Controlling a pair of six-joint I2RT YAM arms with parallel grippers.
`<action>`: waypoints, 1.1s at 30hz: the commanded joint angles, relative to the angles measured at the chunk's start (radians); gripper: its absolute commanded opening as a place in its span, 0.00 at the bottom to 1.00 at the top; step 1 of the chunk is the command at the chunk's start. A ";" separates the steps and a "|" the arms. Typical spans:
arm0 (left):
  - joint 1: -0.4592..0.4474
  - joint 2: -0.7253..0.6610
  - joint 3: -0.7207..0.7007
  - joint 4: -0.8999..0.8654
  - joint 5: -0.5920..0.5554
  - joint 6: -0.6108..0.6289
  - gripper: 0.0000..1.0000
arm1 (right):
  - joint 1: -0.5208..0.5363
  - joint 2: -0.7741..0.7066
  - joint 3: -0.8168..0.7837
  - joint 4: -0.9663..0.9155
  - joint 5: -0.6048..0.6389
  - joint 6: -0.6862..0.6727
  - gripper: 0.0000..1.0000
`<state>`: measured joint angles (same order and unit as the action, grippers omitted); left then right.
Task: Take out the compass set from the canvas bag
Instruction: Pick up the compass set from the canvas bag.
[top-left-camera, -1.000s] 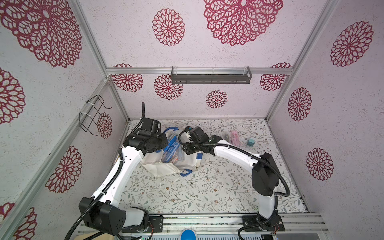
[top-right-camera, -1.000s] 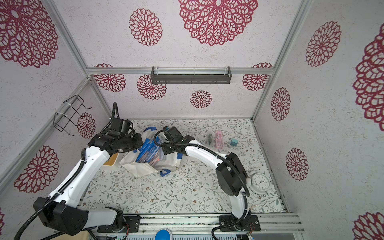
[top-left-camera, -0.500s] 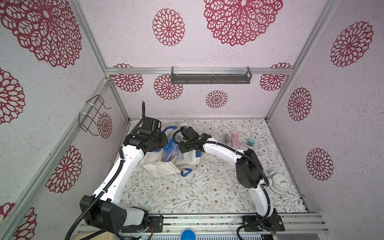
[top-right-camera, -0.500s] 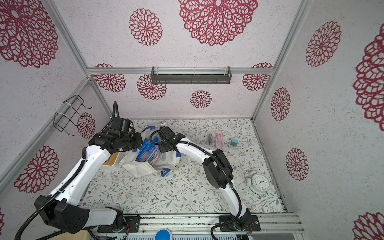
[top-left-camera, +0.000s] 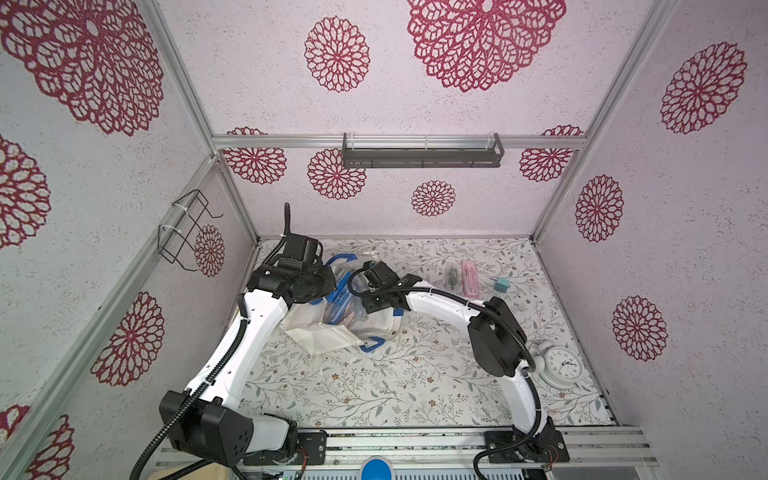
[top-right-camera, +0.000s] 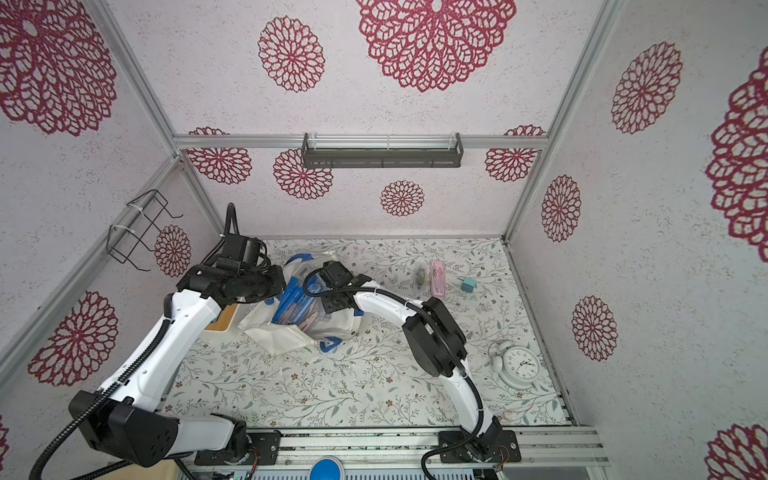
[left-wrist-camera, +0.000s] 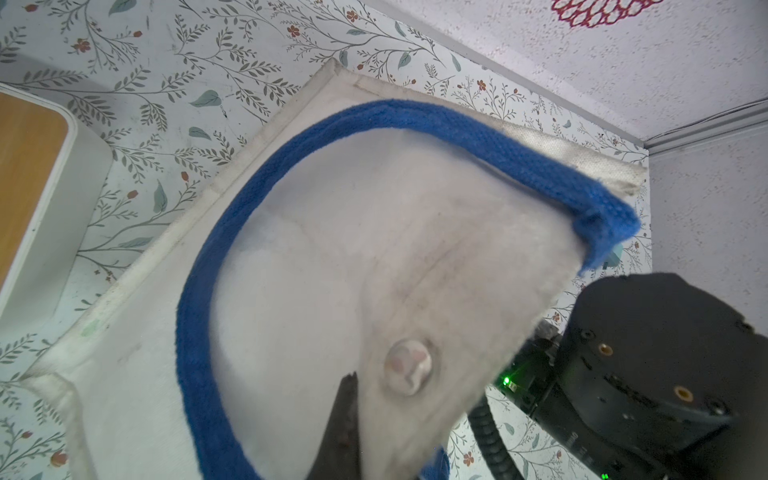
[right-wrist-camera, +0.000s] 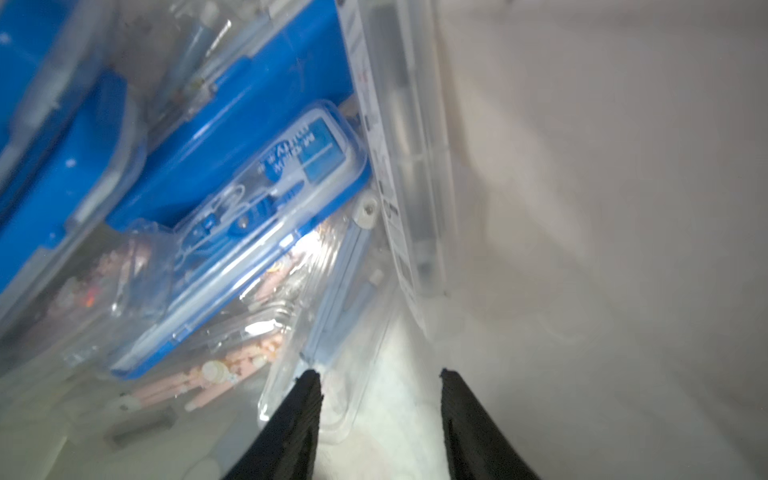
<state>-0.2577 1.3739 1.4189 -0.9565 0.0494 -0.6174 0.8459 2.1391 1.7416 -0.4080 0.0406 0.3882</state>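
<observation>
The off-white canvas bag (top-left-camera: 324, 336) (top-right-camera: 282, 338) with blue straps lies at the back left of the table, mouth held up. My left gripper (left-wrist-camera: 361, 388) is shut on the bag's (left-wrist-camera: 332, 270) fabric edge; only one dark finger (left-wrist-camera: 343, 428) shows. My right gripper (right-wrist-camera: 378, 374) is inside the bag, open, with the bag's inner wall (right-wrist-camera: 582, 208) beside it. Several plastic cases fill the bag. A blue compass set (right-wrist-camera: 249, 232) with a clear lid lies ahead of the fingers. The corner of a clear case (right-wrist-camera: 332, 332) reaches in beside one fingertip (right-wrist-camera: 309, 380).
A pink case (top-left-camera: 469, 276), a greyish case (top-left-camera: 452, 277) and a small teal box (top-left-camera: 501, 284) lie at the back right. A white alarm clock (top-left-camera: 561, 365) stands near the right wall. A wood-topped white box (top-right-camera: 224, 318) (left-wrist-camera: 33, 187) sits left of the bag.
My right arm has swung left and reached further into the bag's mouth, uncovering the clock; in the last half second it kept moving. The left arm has held still on the bag.
</observation>
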 joint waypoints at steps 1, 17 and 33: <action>0.016 0.003 0.036 0.002 -0.002 -0.001 0.00 | 0.013 -0.172 -0.082 0.077 0.002 0.017 0.50; 0.017 0.015 0.059 -0.012 0.014 -0.004 0.00 | 0.041 0.005 0.094 -0.046 0.098 -0.023 0.36; 0.020 0.010 0.056 -0.023 0.012 0.002 0.00 | 0.037 0.127 0.246 -0.146 0.248 -0.054 0.52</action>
<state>-0.2481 1.3937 1.4429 -0.9699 0.0582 -0.6167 0.8825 2.2650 1.9514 -0.5274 0.2279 0.3584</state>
